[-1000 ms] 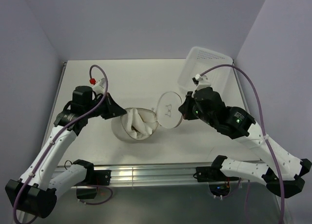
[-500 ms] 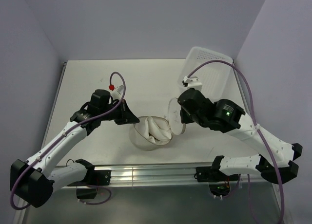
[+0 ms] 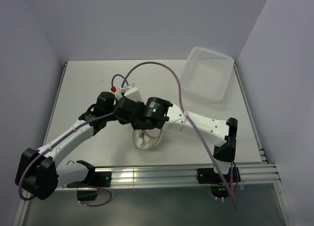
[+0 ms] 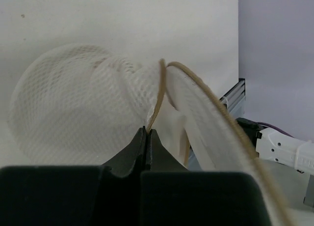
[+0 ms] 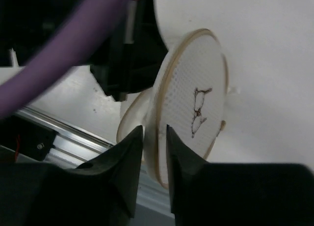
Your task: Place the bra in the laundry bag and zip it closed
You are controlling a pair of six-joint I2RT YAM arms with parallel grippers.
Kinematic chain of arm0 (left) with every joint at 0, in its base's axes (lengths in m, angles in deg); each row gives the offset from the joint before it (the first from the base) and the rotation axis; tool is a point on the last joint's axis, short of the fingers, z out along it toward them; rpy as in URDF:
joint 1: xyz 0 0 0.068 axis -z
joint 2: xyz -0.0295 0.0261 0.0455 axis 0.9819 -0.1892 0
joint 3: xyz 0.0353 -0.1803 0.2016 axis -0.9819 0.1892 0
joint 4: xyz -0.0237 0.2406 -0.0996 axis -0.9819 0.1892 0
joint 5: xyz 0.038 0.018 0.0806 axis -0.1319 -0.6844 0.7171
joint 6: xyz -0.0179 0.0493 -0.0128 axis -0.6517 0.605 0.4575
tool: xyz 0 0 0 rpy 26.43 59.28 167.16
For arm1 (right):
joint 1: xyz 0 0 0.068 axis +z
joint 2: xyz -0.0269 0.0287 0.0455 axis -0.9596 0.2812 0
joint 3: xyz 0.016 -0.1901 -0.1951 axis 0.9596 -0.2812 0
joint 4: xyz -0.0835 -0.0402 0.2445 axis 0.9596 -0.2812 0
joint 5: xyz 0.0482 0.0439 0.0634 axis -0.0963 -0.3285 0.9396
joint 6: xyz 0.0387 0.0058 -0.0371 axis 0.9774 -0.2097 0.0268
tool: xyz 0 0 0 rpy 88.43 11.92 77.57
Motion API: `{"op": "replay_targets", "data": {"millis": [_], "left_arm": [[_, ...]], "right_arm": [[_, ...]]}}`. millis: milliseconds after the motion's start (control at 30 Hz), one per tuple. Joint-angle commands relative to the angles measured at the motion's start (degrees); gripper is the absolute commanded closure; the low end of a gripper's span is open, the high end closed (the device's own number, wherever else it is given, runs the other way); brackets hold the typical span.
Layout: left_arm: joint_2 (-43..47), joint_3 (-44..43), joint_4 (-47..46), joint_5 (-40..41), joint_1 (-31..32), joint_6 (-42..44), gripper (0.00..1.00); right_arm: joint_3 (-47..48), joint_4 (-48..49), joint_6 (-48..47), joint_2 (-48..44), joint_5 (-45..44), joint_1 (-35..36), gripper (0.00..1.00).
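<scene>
My left jaws are pinched shut on the rim hoop of the laundry bag (image 4: pixel 73 103), and my right jaws straddle the rim of its round flap, near the front edge of the bench (image 3: pixel 88 78). Uneven pulling could slip a hoop free.

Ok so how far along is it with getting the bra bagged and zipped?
Probably bagged: the laundry bag bulges full, though the bra itself can't be made out through the mesh. In hand: the left gripper is shut on a rim hoop, and the right gripper straddles the lid at its rim. Left: the lid stands ajar, so zipping remains.
</scene>
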Motion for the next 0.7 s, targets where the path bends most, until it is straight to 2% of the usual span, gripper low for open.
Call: {"op": "replay_targets", "data": {"millis": [0, 33, 67, 133, 200, 300, 333, 367, 467, 500, 533, 600, 667], "left_arm": [[2.0, 2.2, -6.5, 0.6, -1.5, -1.2, 1.0], [2.4, 2.4, -6.2, 0.1, -2.3, -0.5, 1.0], [2.7, 3.0, -6.1, -0.2, -2.9, -0.2, 1.0], [3.4, 3.6, -6.7, -1.3, -4.5, 0.2, 1.0], [3.4, 4.4, -8.5, -2.3, -5.0, 0.1, 1.0], [3.1, 4.2, -8.6, -2.6, -5.1, 1.0, 1.0], [3.1, 4.1, -8.4, -2.2, -5.2, 1.4, 1.0], [2.9, 3.5, -7.8, -2.1, -5.3, 1.7, 1.0], [2.2, 2.3, -7.6, -1.2, -5.4, 2.1, 1.0], [2.1, 2.0, -7.5, -0.8, -5.4, 2.1, 1.0], [2.1, 1.5, -7.4, 0.2, -5.4, 2.6, 1.0], [2.1, -0.1, -6.9, 1.7, -5.4, 3.5, 1.0], [2.3, -0.7, -7.3, 3.5, -5.4, 4.1, 0.98]], "right_arm": [[2.4, 1.2, 0.1, 1.2, 0.7, 2.4, 0.65], [0.5, 4.6, -0.1, -2.3, 1.5, 2.5, 0.6], [-2.1, 7.5, -0.7, -5.0, 2.4, 2.5, 0.48], [-10.4, 13.2, -1.3, -10.5, 6.9, 1.1, 0.34], [-18.2, 20.6, -2.4, -17.6, 11.5, -1.4, 0.33], [-26.4, 26.3, -1.7, -25.9, 14.5, -7.4, 0.38], [-33.7, 30.6, -0.5, -30.3, 15.9, -9.7, 0.39], [-37.7, 33.2, 0.0, -32.4, 19.7, -15.1, 0.43], [-52.4, 45.0, 2.7, -38.6, 25.5, -21.4, 0.45], [-58.5, 48.0, 3.4, -39.3, 27.5, -25.3, 0.44], [-61.3, 54.3, 4.8, -40.3, 29.1, -26.9, 0.39], [-67.6, 59.1, 6.3, -40.7, 34.3, -31.3, 0.36], [-71.6, 67.7, 8.9, -41.8, 37.1, -33.4, 0.25]]}}
